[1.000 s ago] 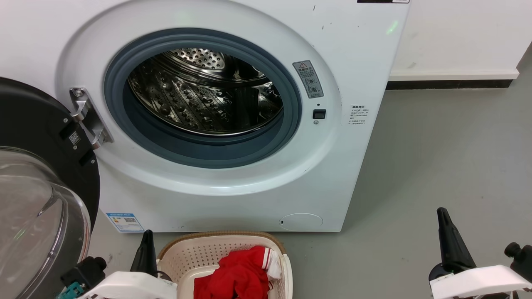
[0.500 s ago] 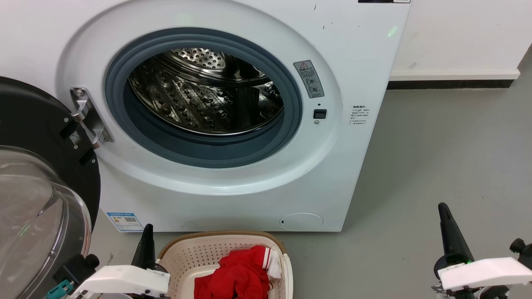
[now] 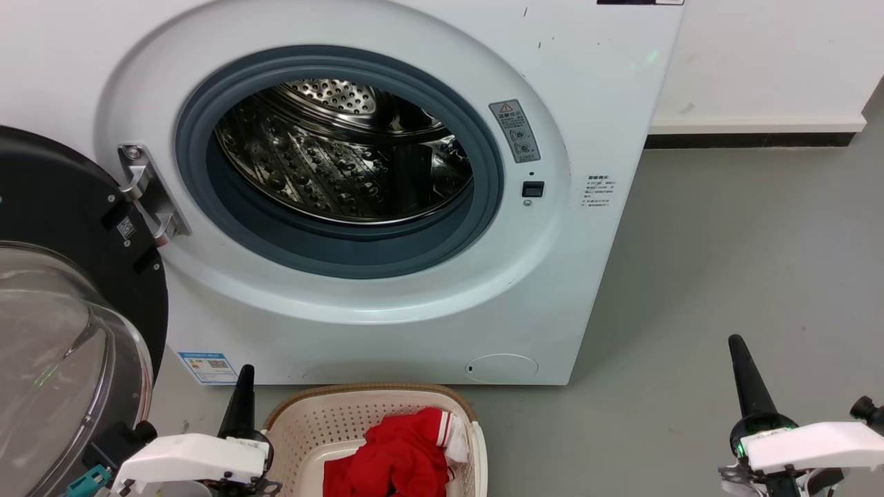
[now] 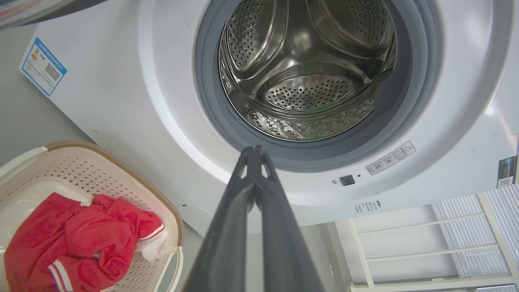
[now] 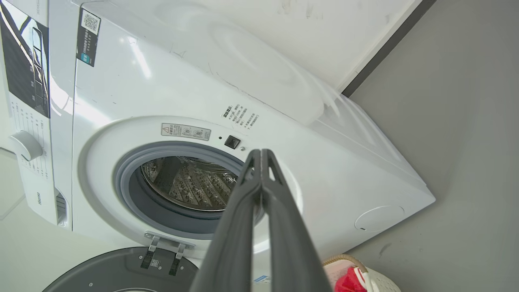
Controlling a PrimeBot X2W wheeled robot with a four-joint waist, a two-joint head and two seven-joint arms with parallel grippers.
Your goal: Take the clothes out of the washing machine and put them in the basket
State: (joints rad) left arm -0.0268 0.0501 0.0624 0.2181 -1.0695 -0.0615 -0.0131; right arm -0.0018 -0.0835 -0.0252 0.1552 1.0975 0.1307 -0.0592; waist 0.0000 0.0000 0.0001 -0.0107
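The white washing machine (image 3: 387, 324) stands open, and its steel drum (image 3: 345, 159) holds nothing red; from the left wrist the drum (image 4: 308, 69) looks bare too. Below it sits the cream basket (image 3: 311, 428) with the red clothes (image 3: 394, 459) piled inside, white trim showing. The left wrist view shows the clothes (image 4: 77, 239) in the basket (image 4: 134, 178) as well. My left gripper (image 3: 243, 386) hangs shut just left of the basket, its tips (image 4: 254, 151) pressed together. My right gripper (image 3: 737, 348) is shut over the bare floor at the right, fingertips (image 5: 260, 153) touching.
The round black-rimmed glass door (image 3: 62, 324) is swung wide open at the left, close to my left arm. Grey floor (image 3: 725, 262) stretches right of the machine to a white wall with a dark skirting (image 3: 746, 140). A white shelf frame (image 4: 425, 243) appears in the left wrist view.
Both arms have moved only a little. The clothes, basket and machine stay as they were.
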